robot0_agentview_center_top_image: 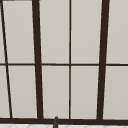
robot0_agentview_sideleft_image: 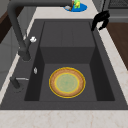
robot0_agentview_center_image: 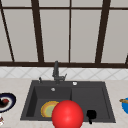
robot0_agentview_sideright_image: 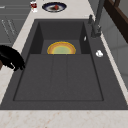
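My right hand (robot0_agentview_center_image: 91, 115) hovers over the front rim of the dark sink (robot0_agentview_center_image: 87, 96), by its right, flat half. Its fingers hang loose and hold nothing. In the left side view the same hand (robot0_agentview_sideleft_image: 100, 20) sits above the far front corner of the sink (robot0_agentview_sideleft_image: 67, 32). From the right side the hand (robot0_agentview_sideright_image: 11, 58) shows at the left edge of the sink (robot0_agentview_sideright_image: 58, 77). A yellow plate with a green centre (robot0_agentview_center_image: 48, 109) (robot0_agentview_sideleft_image: 67, 82) (robot0_agentview_sideright_image: 61, 49) lies flat in the deep left basin. A big red ball (robot0_agentview_center_image: 67, 115) covers the middle of the sink's front edge.
A dark faucet (robot0_agentview_center_image: 56, 71) (robot0_agentview_sideleft_image: 15, 25) (robot0_agentview_sideright_image: 97, 20) stands at the back rim. On the left counter lies a dark plate with red food (robot0_agentview_center_image: 6, 102) (robot0_agentview_sideright_image: 54, 7), on the right counter a blue plate (robot0_agentview_center_image: 125, 105) (robot0_agentview_sideleft_image: 76, 7). A window rises behind.
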Robot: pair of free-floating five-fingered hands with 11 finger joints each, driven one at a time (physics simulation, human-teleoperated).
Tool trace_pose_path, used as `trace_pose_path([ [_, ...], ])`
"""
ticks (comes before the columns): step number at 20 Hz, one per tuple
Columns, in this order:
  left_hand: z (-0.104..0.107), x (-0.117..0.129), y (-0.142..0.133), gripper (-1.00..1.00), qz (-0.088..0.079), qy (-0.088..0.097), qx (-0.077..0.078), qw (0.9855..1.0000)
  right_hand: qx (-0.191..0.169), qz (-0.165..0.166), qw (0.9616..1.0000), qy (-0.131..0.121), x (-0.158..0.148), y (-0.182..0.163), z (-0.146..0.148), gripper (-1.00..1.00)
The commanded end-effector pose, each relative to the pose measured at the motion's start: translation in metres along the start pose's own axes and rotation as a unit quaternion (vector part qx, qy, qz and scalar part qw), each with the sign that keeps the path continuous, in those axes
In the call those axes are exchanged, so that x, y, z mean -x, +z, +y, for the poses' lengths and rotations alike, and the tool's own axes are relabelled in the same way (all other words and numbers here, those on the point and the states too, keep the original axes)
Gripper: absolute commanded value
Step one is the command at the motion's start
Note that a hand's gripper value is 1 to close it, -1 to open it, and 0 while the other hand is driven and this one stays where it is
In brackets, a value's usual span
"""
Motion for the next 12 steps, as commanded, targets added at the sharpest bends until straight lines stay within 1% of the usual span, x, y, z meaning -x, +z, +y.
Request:
trace_pose_path([
  [1, 0.0, 0.001, 0.0, -1.0, 0.0, 0.0, 0.0, 1.0, 0.0, 0.0, 1.0, 0.0, 0.0, 0.0, 0.0, 0.0],
  [3, 0.0, 0.0, 0.0, -1.0, 0.001, -0.005, -0.001, 1.0, 0.0, 0.0, 1.0, 0.0, 0.0, 0.0, 0.0, 0.0],
  [4, 0.0, 0.0, 0.001, -1.0, 0.002, 0.0, -0.003, 1.0, 0.0, 0.0, 1.0, 0.0, 0.0, 0.0, 0.0, 0.0],
  [5, 0.0, 0.0, 0.002, -1.0, 0.003, -0.006, -0.005, 1.0, 0.0, 0.0, 1.0, 0.0, 0.0, 0.0, 0.0, 0.0],
  [7, -0.005, -0.006, 0.001, -1.0, 0.002, -0.03, -0.016, 0.9994, 0.0, 0.0, 1.0, 0.0, 0.0, 0.0, 0.0, 0.0],
  [8, -0.005, -0.006, 0.004, -1.0, 0.001, -0.029, -0.018, 0.9994, 0.0, 0.0, 1.0, 0.0, 0.0, 0.0, 0.0, 0.0],
  [10, -0.006, -0.009, 0.005, -1.0, 0.002, -0.035, -0.023, 0.9991, 0.0, 0.0, 1.0, 0.0, 0.0, 0.0, 0.0, 0.0],
  [11, -0.003, -0.009, 0.004, -1.0, 0.004, -0.033, -0.029, 0.999, 0.0, 0.0, 1.0, 0.0, 0.0, 0.0, 0.0, 0.0],
  [12, -0.003, -0.01, 0.004, -1.0, 0.005, -0.031, -0.028, 0.9991, 0.0, 0.0, 1.0, 0.0, 0.0, 0.0, 0.0, 0.0],
])
